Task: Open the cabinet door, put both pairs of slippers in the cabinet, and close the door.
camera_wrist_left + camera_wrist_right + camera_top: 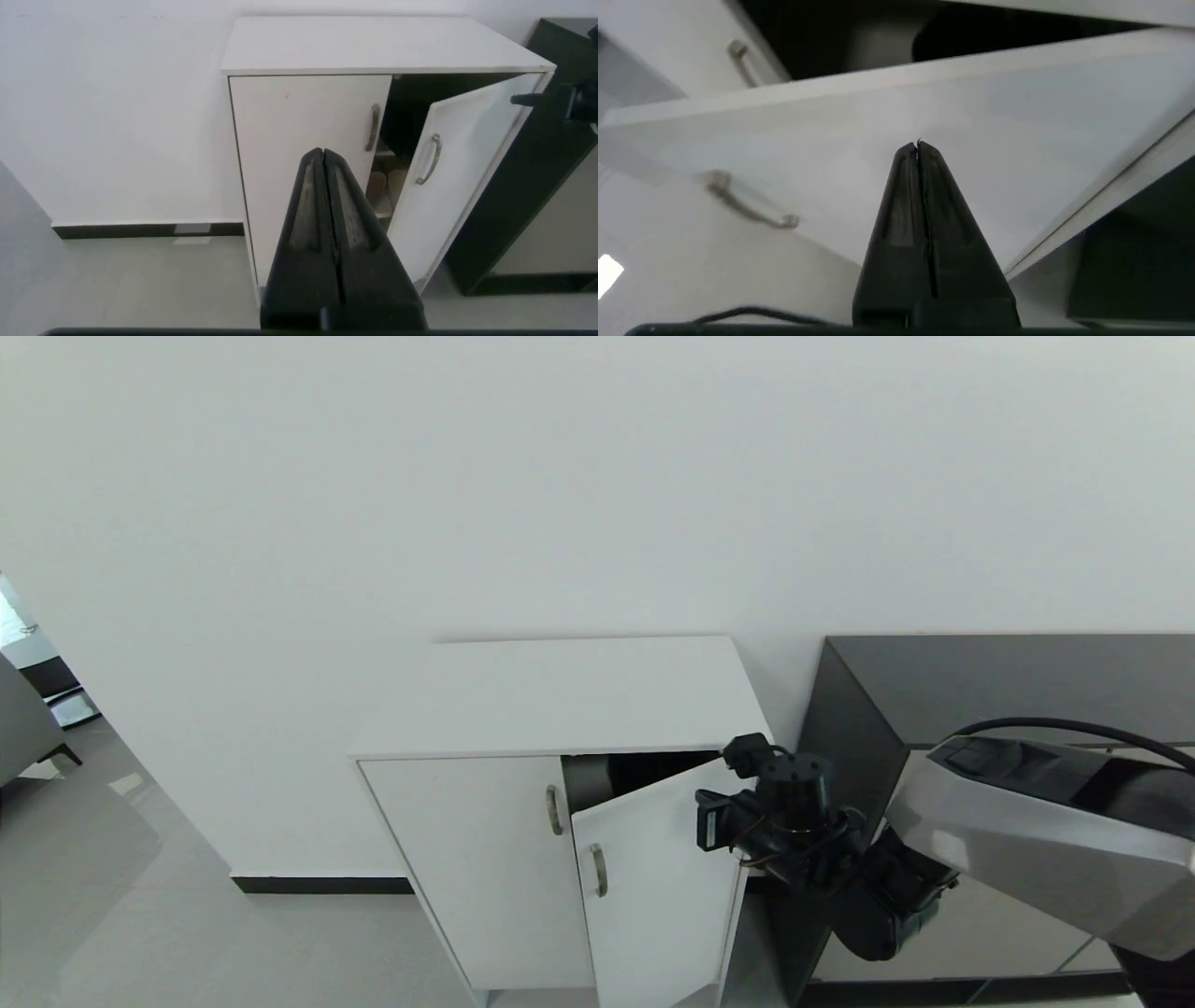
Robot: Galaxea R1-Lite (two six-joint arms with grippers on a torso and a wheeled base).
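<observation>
Cabinet door (658,887) ajar (slippers (385,184) inside), right gripper (920,149) closed just beside it, left gripper (323,152) closed.

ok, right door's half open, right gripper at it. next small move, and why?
Probably push the right door shut with the right gripper. The door stands ajar, pale slippers seem to sit inside, and the shut gripper is close to the door's outer face.

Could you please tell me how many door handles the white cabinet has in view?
2: the left door's handle, on the closed door, and the right door's handle, on the door standing ajar.
</observation>
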